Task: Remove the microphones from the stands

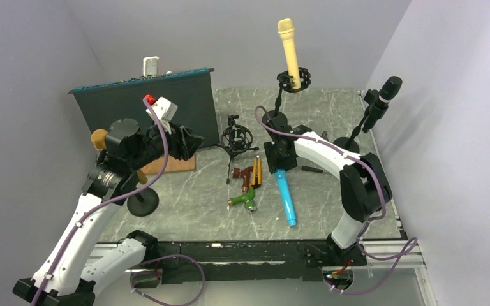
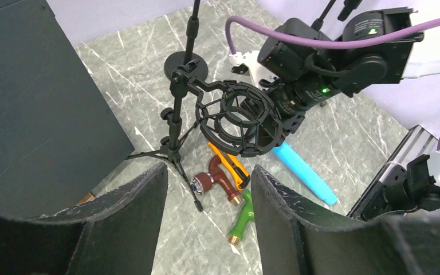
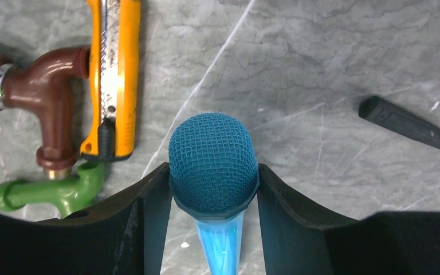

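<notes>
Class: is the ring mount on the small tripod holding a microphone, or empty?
Empty. The ring mount shows nothing inside; the blue microphone is in my right gripper.

Standing here, I can't make out a single word, number or brand. A small pale sticker (image 2: 372, 26) sits on the black housing of the right arm (image 2: 344, 51), its print too fine to read. The yellow knife (image 3: 114, 74) shows only blurred marks.
</notes>
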